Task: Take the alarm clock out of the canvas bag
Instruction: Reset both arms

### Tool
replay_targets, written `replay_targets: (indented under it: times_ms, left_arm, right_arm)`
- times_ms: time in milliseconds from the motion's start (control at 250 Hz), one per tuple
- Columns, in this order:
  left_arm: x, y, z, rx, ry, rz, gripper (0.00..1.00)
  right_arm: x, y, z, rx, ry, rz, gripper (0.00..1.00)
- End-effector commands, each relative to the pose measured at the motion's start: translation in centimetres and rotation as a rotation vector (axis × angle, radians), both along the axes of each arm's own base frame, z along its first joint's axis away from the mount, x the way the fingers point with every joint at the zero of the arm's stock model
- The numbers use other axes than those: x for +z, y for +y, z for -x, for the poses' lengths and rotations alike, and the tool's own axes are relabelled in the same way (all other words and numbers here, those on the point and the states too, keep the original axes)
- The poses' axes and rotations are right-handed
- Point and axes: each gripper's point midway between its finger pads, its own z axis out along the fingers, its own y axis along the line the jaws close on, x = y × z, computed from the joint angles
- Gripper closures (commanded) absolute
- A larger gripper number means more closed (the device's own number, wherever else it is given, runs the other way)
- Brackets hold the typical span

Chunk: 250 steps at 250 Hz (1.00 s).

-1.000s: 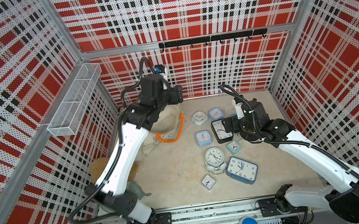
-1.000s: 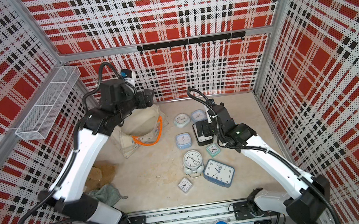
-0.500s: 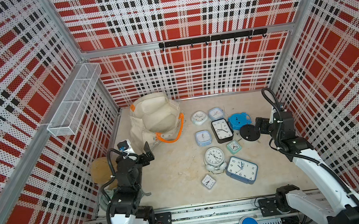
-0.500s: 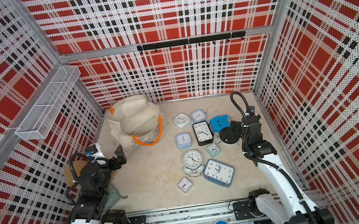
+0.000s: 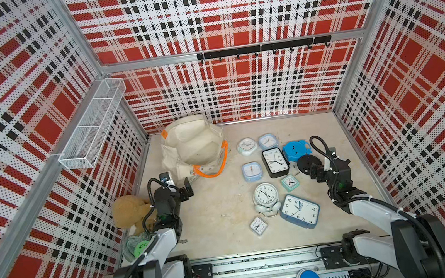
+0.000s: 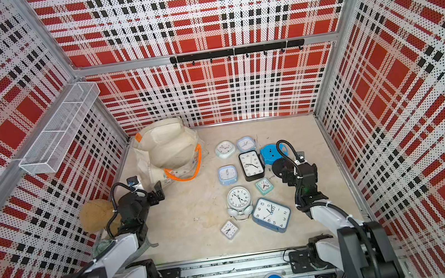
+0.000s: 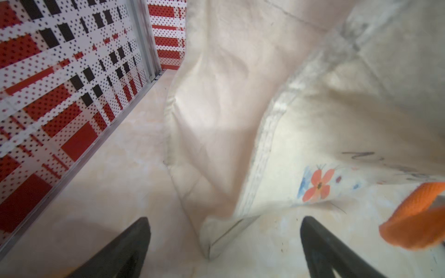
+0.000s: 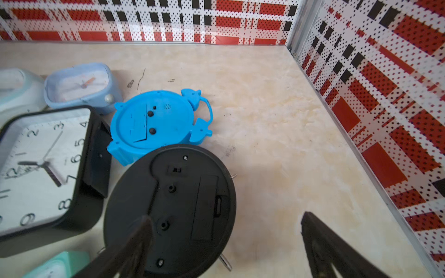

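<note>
At the back-left corner of the table [image 5: 219, 210], the canvas bag [image 5: 193, 146] slumps open-mouthed, its orange handle [image 5: 214, 171] drooping forward, and the left gripper [image 7: 224, 218] hangs spread wide and empty just short of its near corner. Outside the bag, a black round alarm clock [image 8: 173, 199] lies face-down just beside a blue clock [image 5: 294, 150] and a black square clock [image 5: 275, 162], right in front of the right gripper [image 8: 225, 216], whose fingers are parted and empty.

plush toy [image 5: 127, 213] nr L wall | wire basket [image 5: 94, 124] on L wall | hook rail [image 5: 263, 48] back wall
</note>
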Motion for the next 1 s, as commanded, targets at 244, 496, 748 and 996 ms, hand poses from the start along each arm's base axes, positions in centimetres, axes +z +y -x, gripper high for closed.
replay_targets:
  times_ms: [244, 496, 748, 996]
  left_arm:
    - [-0.2, -2.7, -4.6, -0.114, -0.178, -0.034, 0.01]
    - [-0.8, -3.3, -5.3, -0.161, -0.117, -0.028, 0.01]
    - [-1.2, -5.0, -6.1, -0.201, -0.064, -0.094, 0.01]
    - [-1.2, -5.1, -6.1, -0.202, -0.065, -0.094, 0.01]
  right_arm:
    - [3.1, 1.6, -5.2, 0.137, -0.179, 0.002, 0.00]
    - [1.2, 2.8, -5.7, 0.236, -0.231, -0.033, 0.00]
    - [0.7, 2.4, -6.5, 0.224, -0.190, -0.061, 0.00]
    - [0.8, 2.4, -6.4, 0.223, -0.193, -0.060, 0.00]
